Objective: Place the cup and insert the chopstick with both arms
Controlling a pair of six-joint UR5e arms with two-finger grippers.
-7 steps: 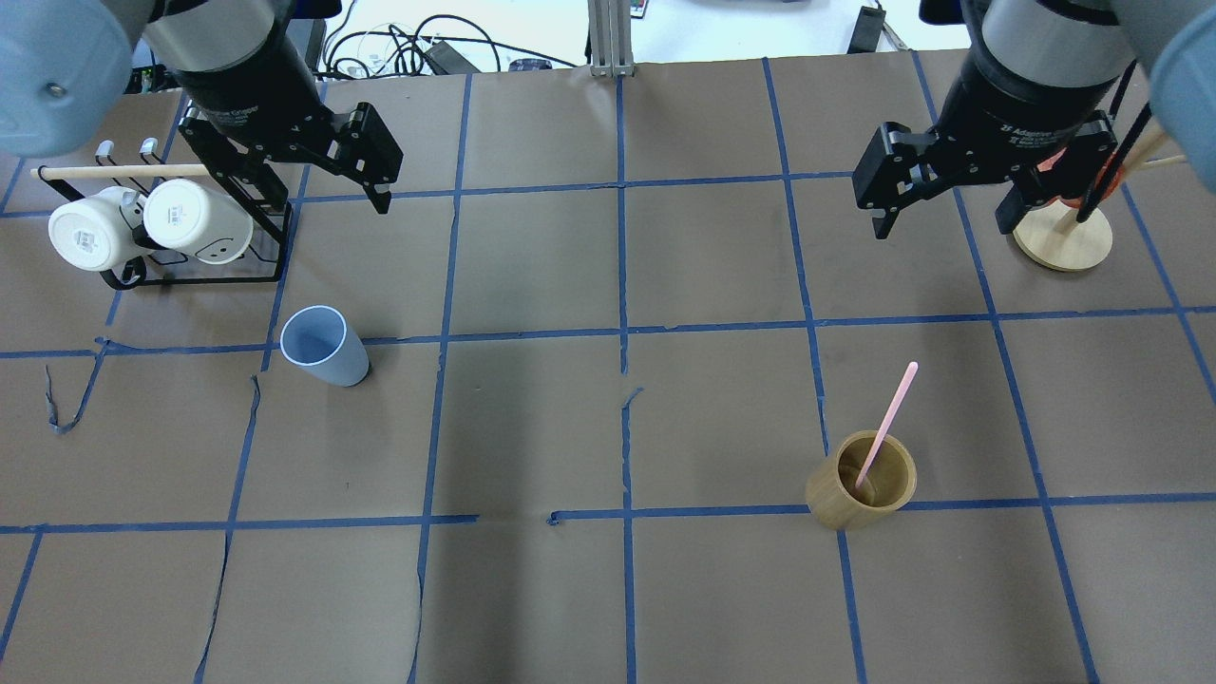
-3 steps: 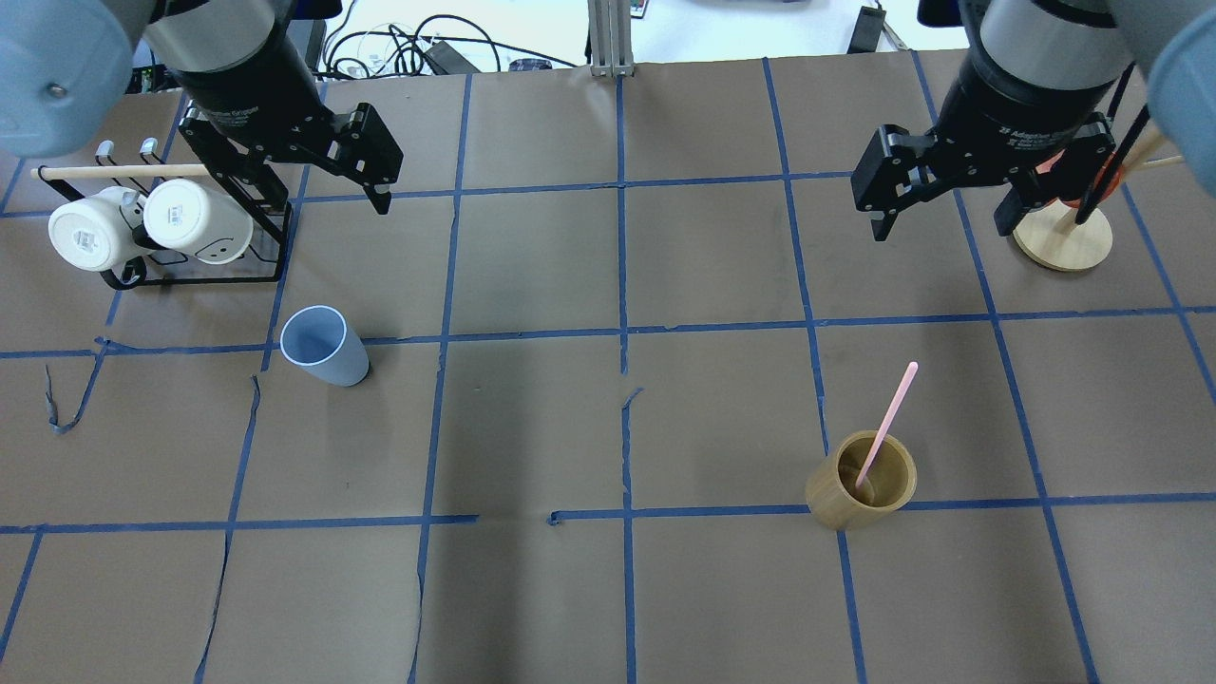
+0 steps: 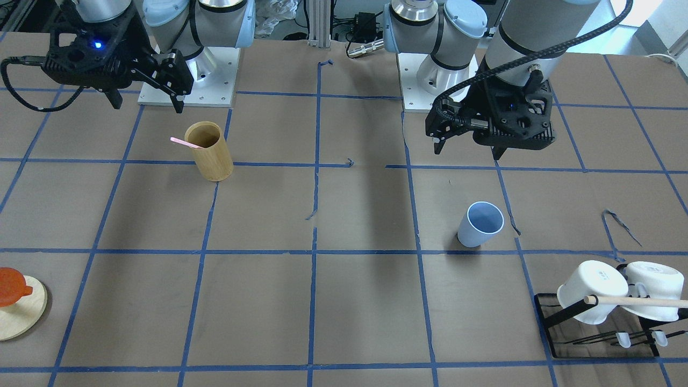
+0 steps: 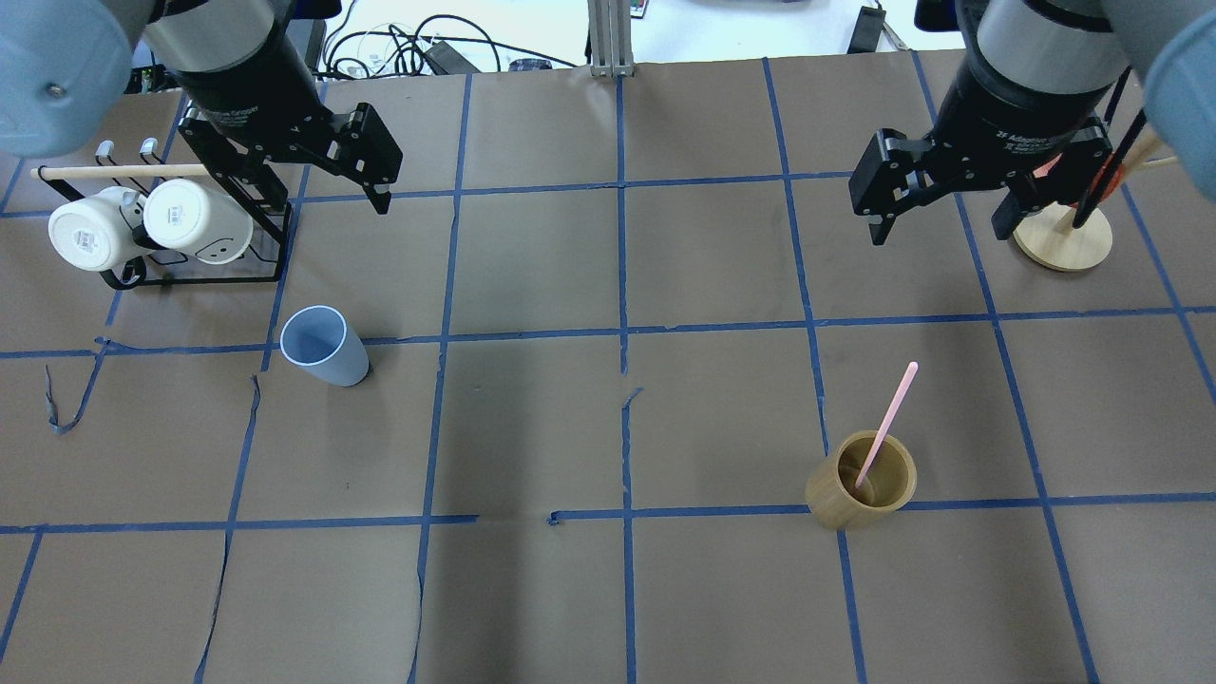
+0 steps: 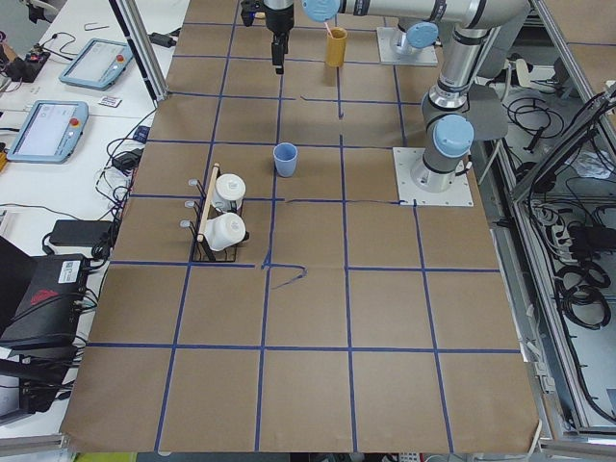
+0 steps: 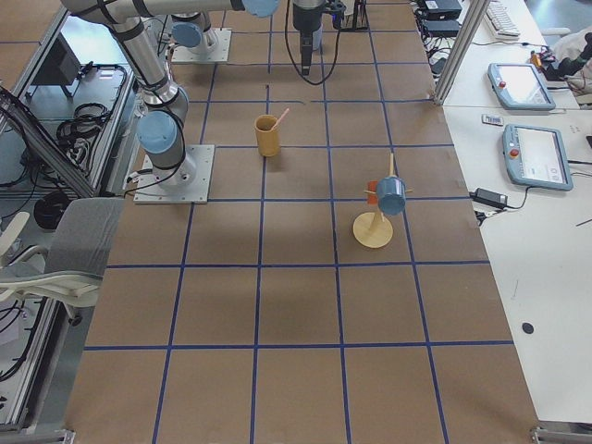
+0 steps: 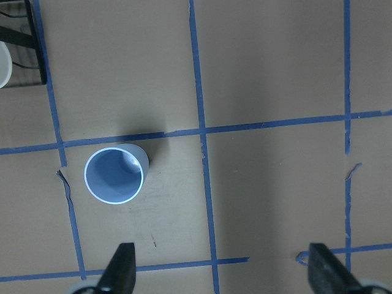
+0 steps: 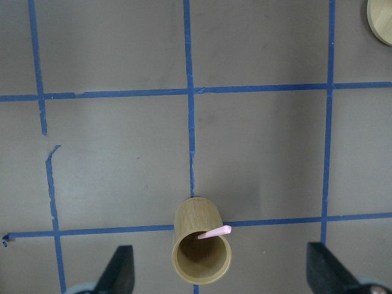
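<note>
Two arms, left arm [image 4: 237, 76] & right arm [image 4: 1035, 66], hang high, wrists straight down; left jaws & right jaws both spread wide, empty. Cup [image 4: 324, 347] stands upright on the surface [image 4: 532, 427] at 6 o'clock of left jaws; looks light, slick, tippy, so clamp across upper wall. Chopstick [image 4: 898, 403] leans toward 1 o'clock in bamboo holder [image 4: 831, 503]; thin, stiff, prob. light, so pinch its free top end

Plenty of open bench [image 4: 532, 427] all round the cup [image 4: 323, 347]; only the mug rack [image 3: 586, 337] sat near it, far-left. The bamboo holder [image 4: 861, 480] stood well apart too, with the chopstick [image 4: 888, 418] slanting out over its rim. A wooden stand [image 4: 1062, 237] crowded the far-right corner.
</note>
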